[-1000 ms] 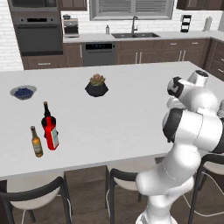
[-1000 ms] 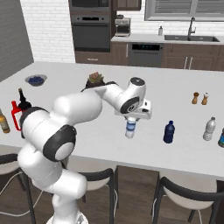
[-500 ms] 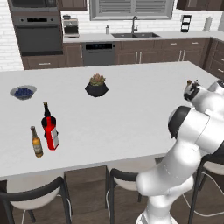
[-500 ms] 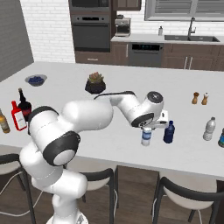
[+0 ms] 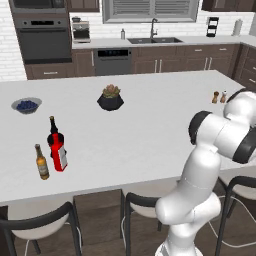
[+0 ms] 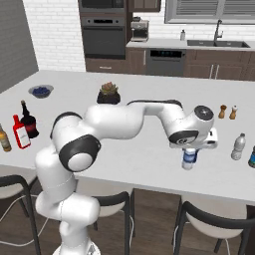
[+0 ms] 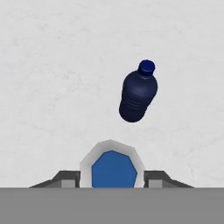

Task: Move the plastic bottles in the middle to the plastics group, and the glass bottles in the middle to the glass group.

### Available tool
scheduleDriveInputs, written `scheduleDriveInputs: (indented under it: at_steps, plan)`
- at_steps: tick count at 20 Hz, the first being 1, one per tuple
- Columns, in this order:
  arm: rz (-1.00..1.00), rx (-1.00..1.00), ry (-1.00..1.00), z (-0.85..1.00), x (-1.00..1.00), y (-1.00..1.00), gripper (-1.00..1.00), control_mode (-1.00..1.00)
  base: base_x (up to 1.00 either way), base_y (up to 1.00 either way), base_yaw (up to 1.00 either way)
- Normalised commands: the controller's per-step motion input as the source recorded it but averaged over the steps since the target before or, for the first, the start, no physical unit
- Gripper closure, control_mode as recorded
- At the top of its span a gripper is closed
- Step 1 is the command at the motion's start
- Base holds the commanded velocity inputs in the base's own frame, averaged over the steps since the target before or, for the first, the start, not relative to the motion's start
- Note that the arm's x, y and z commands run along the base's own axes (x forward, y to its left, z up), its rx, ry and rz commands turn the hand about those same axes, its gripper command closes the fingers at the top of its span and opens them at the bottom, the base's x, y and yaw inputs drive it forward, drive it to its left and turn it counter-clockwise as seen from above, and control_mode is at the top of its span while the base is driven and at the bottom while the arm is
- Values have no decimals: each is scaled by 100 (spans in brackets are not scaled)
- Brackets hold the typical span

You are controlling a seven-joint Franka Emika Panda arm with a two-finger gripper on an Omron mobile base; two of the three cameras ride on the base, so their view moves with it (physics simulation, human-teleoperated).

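Counted contents of the white island counter (image 6: 134, 149).

Bottles, seven in all. Far left, three: one slim amber beer bottle (image 5: 41, 162), one flat-sided red bottle (image 5: 59, 154), and one dark round-bellied bottle (image 5: 52, 132) behind it. Right side, four: one clear water bottle (image 6: 189, 158) with a blue label under the arm's wrist, one dark-blue bottle behind it, one pale whitish-grey bottle (image 6: 239, 147), and one dark-blue bottle (image 7: 138, 92), cut off at the right edge in the right base view.

Shakers (image 6: 227, 111): two, far right.

Bowls: one blue-filled bowl (image 5: 26, 105), far left.

Potted plants: one dark-potted plant (image 5: 110, 97), far centre.
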Motion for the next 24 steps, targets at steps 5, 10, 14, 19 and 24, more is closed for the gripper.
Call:
scheduleDriveInputs:
  at_steps: [5, 10, 14, 19, 24]
  plan:
    - [4, 0, 1, 0, -8, -48, 100, -100, 0, 0, 0]
    - [3, 6, -5, 0, 38, -72, 100, -100, 0, 0, 0]
    - [8, 2, -3, 0, 3, -32, 100, -100, 0, 0, 0]
    - [9, 3, -9, 0, -27, -3, 100, -100, 0, 0, 0]
    - [3, 0, -4, 0, 9, 0, 100, -100, 0, 0, 0]
